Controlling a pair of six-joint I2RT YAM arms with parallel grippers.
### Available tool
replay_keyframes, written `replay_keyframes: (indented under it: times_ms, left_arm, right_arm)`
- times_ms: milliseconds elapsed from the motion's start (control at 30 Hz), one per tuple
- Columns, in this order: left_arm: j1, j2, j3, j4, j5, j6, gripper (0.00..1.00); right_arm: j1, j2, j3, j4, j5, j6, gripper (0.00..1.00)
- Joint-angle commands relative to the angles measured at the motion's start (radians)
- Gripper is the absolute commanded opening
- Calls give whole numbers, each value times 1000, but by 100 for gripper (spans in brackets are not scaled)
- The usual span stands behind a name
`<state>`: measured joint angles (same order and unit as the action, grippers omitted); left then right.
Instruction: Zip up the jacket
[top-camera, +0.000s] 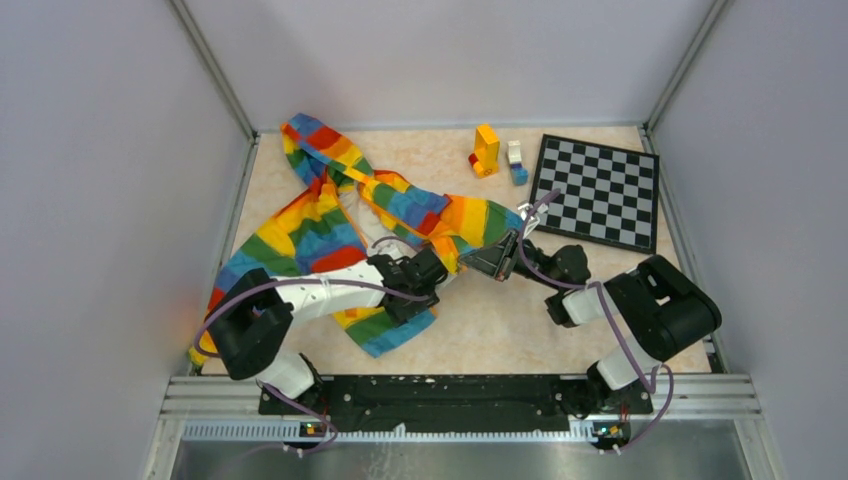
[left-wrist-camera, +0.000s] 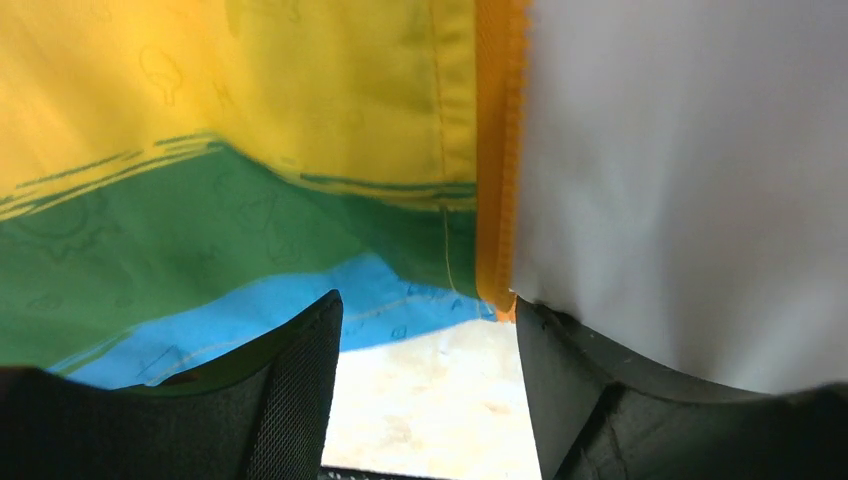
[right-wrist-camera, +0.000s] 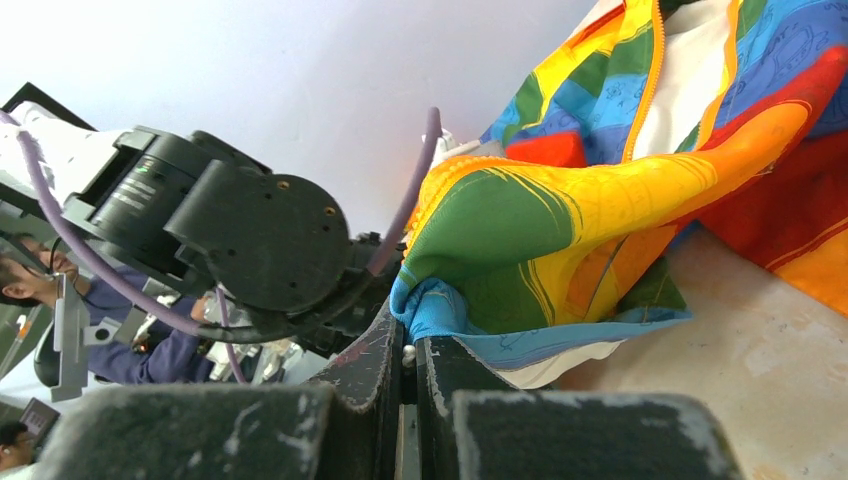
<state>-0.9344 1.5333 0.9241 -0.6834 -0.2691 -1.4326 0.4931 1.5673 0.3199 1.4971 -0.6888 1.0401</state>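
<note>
The rainbow-striped jacket (top-camera: 320, 235) lies open across the left and middle of the table, its white lining showing. My left gripper (top-camera: 432, 272) is open at the jacket's lower front edge. In the left wrist view its fingers (left-wrist-camera: 300, 390) stand wide apart (left-wrist-camera: 425, 300) below the fabric, and the right finger's tip is at the lower end of the orange zipper strip (left-wrist-camera: 497, 150). My right gripper (top-camera: 497, 258) is shut (right-wrist-camera: 410, 335) on a bunched blue hem corner of the jacket (right-wrist-camera: 440, 305) and holds it well above the table.
A black-and-white checkerboard (top-camera: 598, 190) lies at the back right. A yellow-orange block stack (top-camera: 486, 150) and a white-blue block (top-camera: 516, 162) stand beside it. The left arm's wrist (right-wrist-camera: 250, 235) is close to my right gripper. Grey walls enclose the table.
</note>
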Motion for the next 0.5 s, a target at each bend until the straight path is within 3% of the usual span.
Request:
replay_keyframes:
  times_ms: [0,167,367,467]
  left_arm:
    - [26,-36,-82,102,-51,-64,66]
    - [35,-59,-148,223,-81,-5,56]
    - [37,-109,-183,279,-78,97,24]
    - [37,-183,-203,311,-79,229,12]
  right_arm:
    - [-7,-32,-4,95,6,-25,0]
    - [-7,-14,-5,112,5,-16,0]
    - [-6,16,3,116,0,-18,0]
    - [-4,27,9,96,-1,-36,0]
